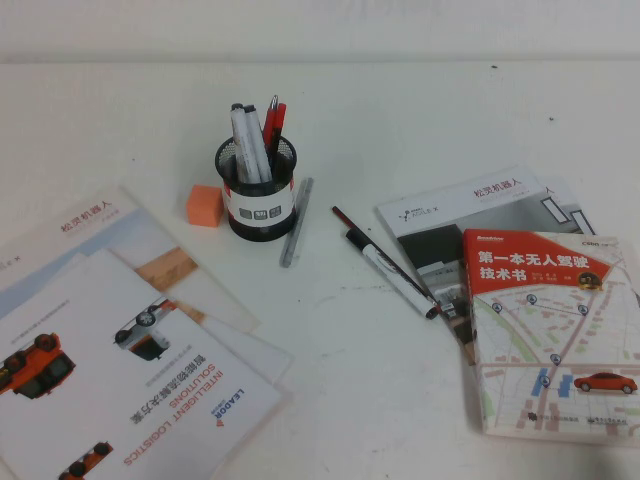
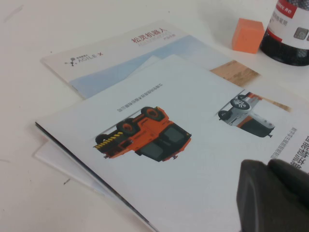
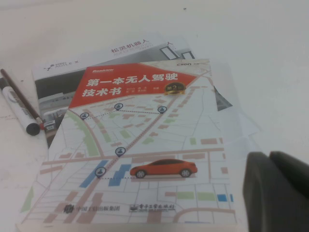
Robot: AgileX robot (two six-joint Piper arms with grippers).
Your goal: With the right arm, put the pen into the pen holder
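Observation:
The pen (image 1: 392,272), a white marker with a black cap, lies flat on the table between the pen holder and the books. It also shows in the right wrist view (image 3: 17,108). The black mesh pen holder (image 1: 258,190) stands upright with several pens in it; its lower part shows in the left wrist view (image 2: 289,34). Neither arm shows in the high view. My right gripper (image 3: 269,155) is shut and empty, in front of the map-cover book, well away from the pen. My left gripper (image 2: 268,164) is shut and empty over the brochures.
A thin brown stick (image 1: 372,240) lies beside the pen. A slim silver pen (image 1: 297,222) lies next to the holder, with an orange cube (image 1: 205,205) on the holder's other side. The map-cover book (image 1: 550,330) lies on a brochure (image 1: 470,205) at right; brochures (image 1: 110,340) lie at left.

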